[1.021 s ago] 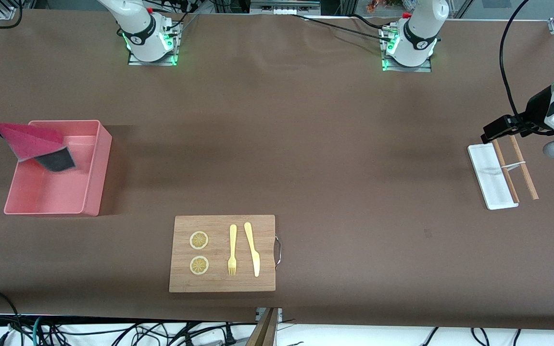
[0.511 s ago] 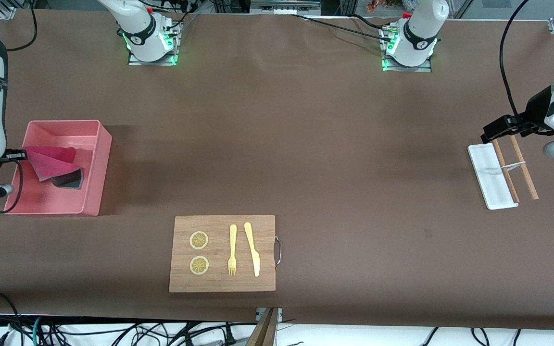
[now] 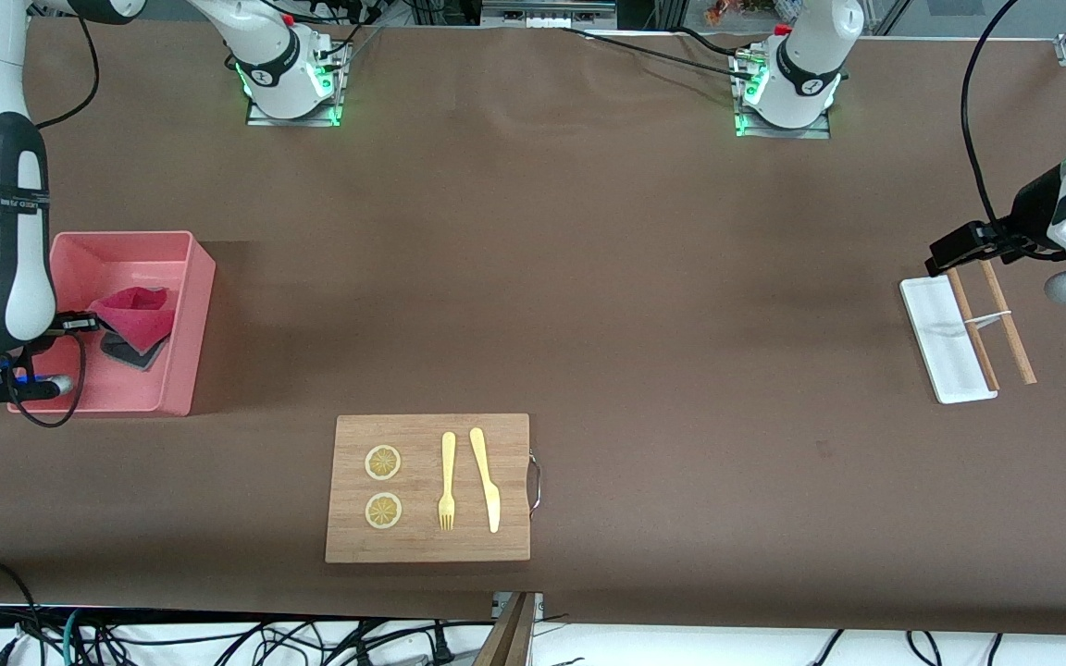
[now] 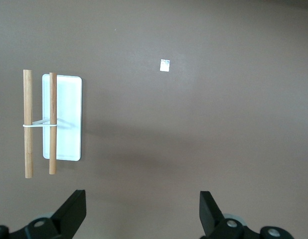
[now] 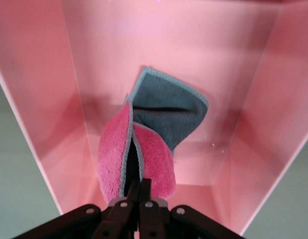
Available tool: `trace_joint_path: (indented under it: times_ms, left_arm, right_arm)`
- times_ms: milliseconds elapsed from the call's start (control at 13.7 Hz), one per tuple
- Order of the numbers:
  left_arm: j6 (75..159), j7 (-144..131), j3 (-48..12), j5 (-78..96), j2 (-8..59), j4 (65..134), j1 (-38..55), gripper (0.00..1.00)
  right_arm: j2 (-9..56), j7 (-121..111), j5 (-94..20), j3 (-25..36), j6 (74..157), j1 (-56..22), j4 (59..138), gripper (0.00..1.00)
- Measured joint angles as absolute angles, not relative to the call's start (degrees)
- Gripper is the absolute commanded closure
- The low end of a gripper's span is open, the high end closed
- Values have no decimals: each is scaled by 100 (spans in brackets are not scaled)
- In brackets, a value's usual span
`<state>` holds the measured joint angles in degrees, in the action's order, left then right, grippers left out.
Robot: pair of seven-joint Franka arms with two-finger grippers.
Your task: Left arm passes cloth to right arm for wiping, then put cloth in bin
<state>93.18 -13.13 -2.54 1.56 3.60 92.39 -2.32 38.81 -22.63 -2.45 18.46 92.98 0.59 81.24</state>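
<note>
The cloth (image 3: 133, 314), pink on one face and dark grey on the other, hangs folded inside the pink bin (image 3: 183, 305) with its grey end resting on the bin floor. My right gripper (image 3: 84, 324) is shut on the cloth's pink edge, at about the height of the bin's rim. In the right wrist view the cloth (image 5: 144, 144) droops from the closed right gripper (image 5: 139, 191) between the bin walls (image 5: 39, 99). My left gripper (image 4: 141, 211) is open and empty, hovering over bare table beside the white tray at the left arm's end, where that arm waits.
A small white tray (image 3: 945, 340) with two banded wooden sticks (image 3: 991, 319) lies under the left arm. A wooden cutting board (image 3: 428, 488) with lemon slices, a fork and a knife sits near the front camera.
The right arm has lowered the cloth from above the bin rim down into the bin, and the cloth has folded onto the floor. The left arm has not moved.
</note>
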Motion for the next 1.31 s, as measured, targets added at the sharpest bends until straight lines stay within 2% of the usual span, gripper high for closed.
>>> trace_joint_path:
  times_ms: [73, 146, 219, 875, 1313]
  left_arm:
    - [9318, -1313, -254, 156, 360, 9239, -232, 0]
    - [9318, -1313, -254, 156, 360, 9239, -232, 0]
    - [9318, -1313, -254, 156, 360, 9239, -231, 0]
    - [9303, -1313, -254, 156, 373, 9239, -231, 0]
    - [9261, -1313, -260, 156, 385, 9239, -219, 0]
  right_arm:
    - [3918, -2262, -288, 1843, 9411, 58, 8126, 100]
    - [3955, -2262, -316, 1827, 9506, 56, 8127, 64]
    - [3983, -2260, -335, 1784, 9582, 52, 8127, 1]
    - [3947, -2235, -636, 1637, 9773, -3, 8043, 0]
    - [3036, -2234, -637, 1624, 9167, -198, 7953, 0]
